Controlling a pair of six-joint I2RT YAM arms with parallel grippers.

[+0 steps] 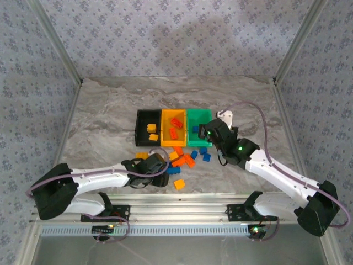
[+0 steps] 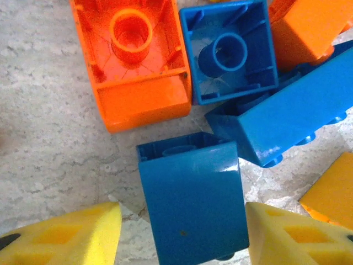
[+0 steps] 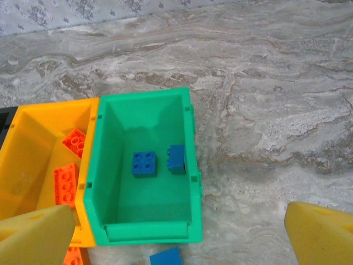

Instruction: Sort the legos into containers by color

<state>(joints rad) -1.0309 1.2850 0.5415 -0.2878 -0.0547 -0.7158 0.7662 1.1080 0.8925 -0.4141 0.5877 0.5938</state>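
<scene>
Left gripper (image 2: pixel 182 238): open over the loose bricks (image 1: pixel 185 160) on the tabletop (image 1: pixel 99 127), just in front of the containers. A blue brick (image 2: pixel 190 199) lies between its yellow fingertips (image 2: pixel 60 237). A gap shows on the left side; on the right, contact cannot be confirmed. This brick lies on its side with a smooth face up. Its long axis runs top to bottom in the left wrist view, across the line joining the fingertips, and its hollow underside points to the top of the frame. Just beyond it lie an orange brick (image 2: pixel 138 61) and a square blue brick (image 2: pixel 229 49), both upside down with sockets facing up. A long blue brick (image 2: pixel 292 116) lies slanted at the right.

Right gripper (image 3: pixel 176 237): wide open, holding nothing, above the near end of the green bin (image 3: pixel 190 165).

Containers: black bin (image 1: pixel 140 130), yellow bin (image 1: pixel 165 130) and green bin joined in a left-to-right row; each bin's long axis points away from the arms. The green bin holds two blue bricks (image 3: pixel 144 164). The yellow bin holds orange-red bricks (image 3: pixel 66 185). The black bin holds yellow bricks (image 1: pixel 151 131).
</scene>
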